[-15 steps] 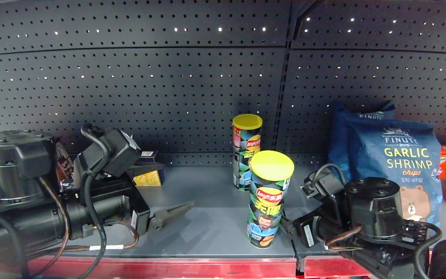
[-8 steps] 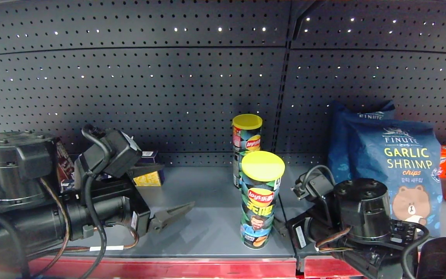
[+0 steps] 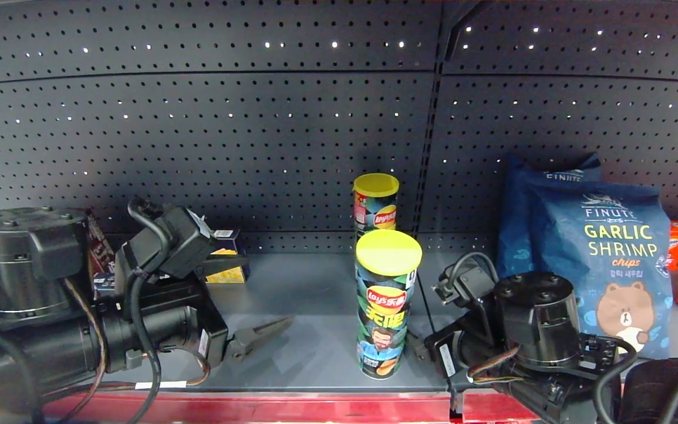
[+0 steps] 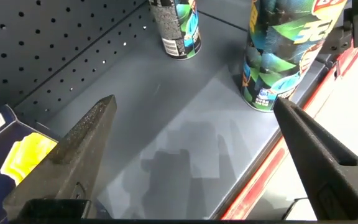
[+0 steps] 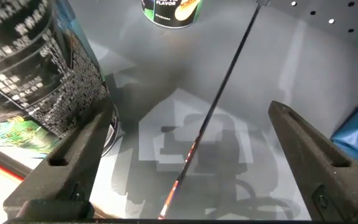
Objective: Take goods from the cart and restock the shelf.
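Right tool (image 5: pixel 189 112), spread, apparently touches yellow-lidded chip can (image 3: pixel 387 306).

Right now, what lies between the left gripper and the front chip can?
Nothing: bare grey shelf runs from the open left gripper to the front chip can, as the left wrist and head views show.

The front chip can (image 3: pixel 387 300) carried a red-and-yellow logo badge over large yellow characters, and so did the rear chip can (image 3: pixel 375 203). The blue snack bag (image 3: pixel 607 247) bore white and yellow lettering (above a bear drawing). A barcode label sat on the blue-and-yellow box (image 4: pixel 5 140).
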Controlling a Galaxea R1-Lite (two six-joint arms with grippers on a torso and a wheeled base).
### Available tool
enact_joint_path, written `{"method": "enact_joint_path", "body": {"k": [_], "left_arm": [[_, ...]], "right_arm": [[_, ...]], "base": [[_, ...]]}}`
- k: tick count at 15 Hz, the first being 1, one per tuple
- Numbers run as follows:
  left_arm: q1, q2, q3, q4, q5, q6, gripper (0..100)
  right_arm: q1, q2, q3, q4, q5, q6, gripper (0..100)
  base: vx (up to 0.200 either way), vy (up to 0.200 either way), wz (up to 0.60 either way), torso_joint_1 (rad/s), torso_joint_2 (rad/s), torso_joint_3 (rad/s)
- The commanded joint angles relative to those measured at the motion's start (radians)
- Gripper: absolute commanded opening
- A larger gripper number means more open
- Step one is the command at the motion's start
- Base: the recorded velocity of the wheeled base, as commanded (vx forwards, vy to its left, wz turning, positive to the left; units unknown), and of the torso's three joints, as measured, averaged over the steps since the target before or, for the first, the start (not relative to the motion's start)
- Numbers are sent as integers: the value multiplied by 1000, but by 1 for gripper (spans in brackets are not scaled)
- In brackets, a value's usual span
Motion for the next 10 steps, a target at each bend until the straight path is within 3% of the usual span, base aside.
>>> {"method": "enact_joint_path", "body": {"k": [1,10], "left_arm": [[-1,3,-1,-2,0,2,100],[-7,12,16,-28,1,2,100]], "right_arm": [[3,-5,9,0,1,1,100],[12,-44,41,0,-11,1,100]], "base": [[0,0,0,0,0,0],[0,0,0,0,0,0]]}}
